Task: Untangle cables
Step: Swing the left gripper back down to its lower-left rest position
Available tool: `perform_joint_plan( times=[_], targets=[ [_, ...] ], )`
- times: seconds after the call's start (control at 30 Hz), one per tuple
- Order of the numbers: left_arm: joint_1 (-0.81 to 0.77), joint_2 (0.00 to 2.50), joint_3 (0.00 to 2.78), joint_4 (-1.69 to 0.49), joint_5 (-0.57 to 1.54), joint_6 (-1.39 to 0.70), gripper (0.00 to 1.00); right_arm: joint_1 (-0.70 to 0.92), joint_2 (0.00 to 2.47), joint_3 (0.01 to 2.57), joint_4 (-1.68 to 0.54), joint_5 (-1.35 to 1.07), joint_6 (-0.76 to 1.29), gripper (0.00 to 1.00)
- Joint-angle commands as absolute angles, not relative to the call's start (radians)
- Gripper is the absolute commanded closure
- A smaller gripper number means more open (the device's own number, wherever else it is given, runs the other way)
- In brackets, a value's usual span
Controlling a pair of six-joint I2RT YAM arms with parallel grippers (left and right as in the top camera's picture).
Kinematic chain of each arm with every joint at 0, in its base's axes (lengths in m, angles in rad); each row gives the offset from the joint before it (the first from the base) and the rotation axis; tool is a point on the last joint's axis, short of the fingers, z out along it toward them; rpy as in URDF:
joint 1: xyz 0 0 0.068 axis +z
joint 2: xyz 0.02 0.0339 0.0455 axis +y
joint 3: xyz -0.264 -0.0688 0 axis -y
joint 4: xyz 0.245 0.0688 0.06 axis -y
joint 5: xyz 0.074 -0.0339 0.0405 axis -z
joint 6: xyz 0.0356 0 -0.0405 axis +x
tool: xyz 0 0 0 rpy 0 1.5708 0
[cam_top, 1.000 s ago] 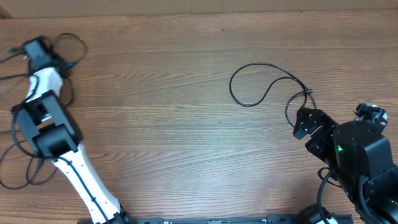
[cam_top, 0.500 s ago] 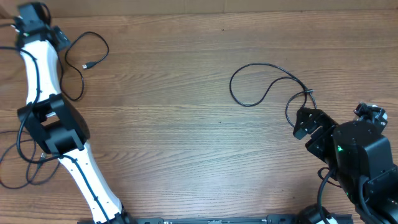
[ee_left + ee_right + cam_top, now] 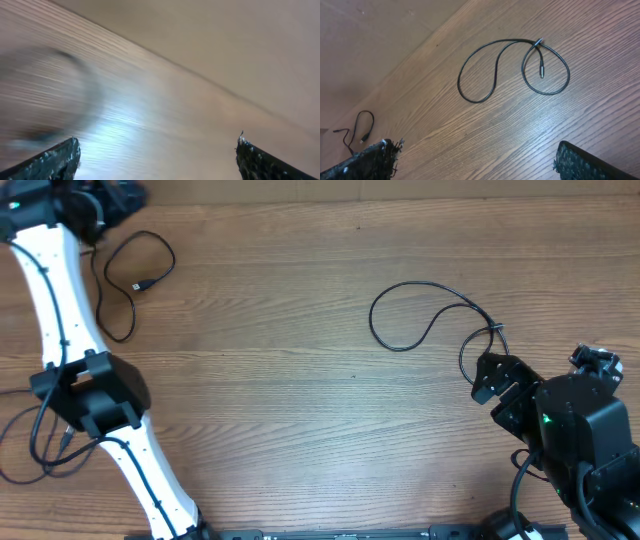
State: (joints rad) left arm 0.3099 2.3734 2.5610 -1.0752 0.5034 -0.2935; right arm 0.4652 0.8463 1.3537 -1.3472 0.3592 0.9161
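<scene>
One thin black cable (image 3: pixel 134 278) lies in a loose loop at the far left of the table, its small plug (image 3: pixel 141 285) turned inward. My left gripper (image 3: pixel 118 197) is beyond it at the far left corner, apart from it. In the blurred left wrist view the left gripper (image 3: pixel 157 160) is open, with only wood between its fingers. A second cable (image 3: pixel 418 315) curls in two loops right of centre, and the right wrist view shows this cable (image 3: pixel 495 65) with its plug (image 3: pixel 540 71). My right gripper (image 3: pixel 482 376) (image 3: pixel 477 160) is open just in front of it, empty.
Another thin black cable lies along the table's left edge beside the left arm. The right arm's body (image 3: pixel 575 430) fills the near right corner. A seam (image 3: pixel 400 199) runs along the far side of the wooden table.
My left gripper opened and let go of the left cable, then swung farther toward the far left corner. That cable now lies spread on the table. The right arm has not moved.
</scene>
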Motion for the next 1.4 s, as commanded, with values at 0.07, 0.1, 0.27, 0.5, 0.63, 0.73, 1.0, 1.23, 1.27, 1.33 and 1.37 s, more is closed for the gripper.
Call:
perform_joint_plan(
  times=[0.07, 0.1, 0.27, 0.5, 0.63, 0.73, 1.0, 1.23, 1.27, 1.33, 1.37],
  targets=[
    [0.089, 2.356, 2.574, -1.204, 0.692, -0.222, 0.00, 0.464, 0.843, 1.354, -1.345, 0.376, 0.911, 0.00],
    [0.044, 2.356, 2.574, -1.225, 0.633, -0.223, 0.00, 0.464, 0.843, 1.354, -1.346, 0.376, 0.911, 0.00],
    [-0.139, 2.314, 2.584, -1.249, 0.511, -0.224, 0.00, 0.464, 0.843, 1.354, -1.346, 0.376, 0.911, 0.00],
    [-0.260, 2.155, 2.584, -1.355, 0.100, -0.281, 0.01, 0.464, 0.843, 1.354, -1.346, 0.376, 0.911, 0.00],
    [-0.304, 2.044, 2.584, -1.448, -0.069, -0.348, 0.00, 0.464, 0.843, 1.354, -1.346, 0.376, 0.911, 0.00],
    [-0.347, 1.980, 2.583, -1.477, -0.101, -0.316, 0.01, 0.464, 0.843, 1.354, -1.346, 0.376, 0.911, 0.00],
    [-0.516, 1.908, 2.582, -1.647, -0.386, -0.459, 0.06, 0.464, 0.843, 1.354, -1.346, 0.376, 0.911, 0.00],
    [-0.625, 1.861, 2.568, -1.690, -0.585, -0.513, 0.02, 0.464, 0.843, 1.354, -1.346, 0.376, 0.911, 0.00],
    [-0.625, 1.845, 2.568, -1.690, -0.588, -0.511, 0.02, 0.464, 0.843, 1.354, -1.346, 0.376, 0.911, 0.00],
    [-0.619, 1.805, 2.568, -1.690, -0.582, -0.497, 0.00, 0.464, 0.843, 1.354, -1.345, 0.376, 0.911, 0.00],
    [-0.613, 1.781, 2.566, -1.690, -0.575, -0.489, 0.00, 0.464, 0.843, 1.354, -1.345, 0.376, 0.911, 0.00]
  ],
)
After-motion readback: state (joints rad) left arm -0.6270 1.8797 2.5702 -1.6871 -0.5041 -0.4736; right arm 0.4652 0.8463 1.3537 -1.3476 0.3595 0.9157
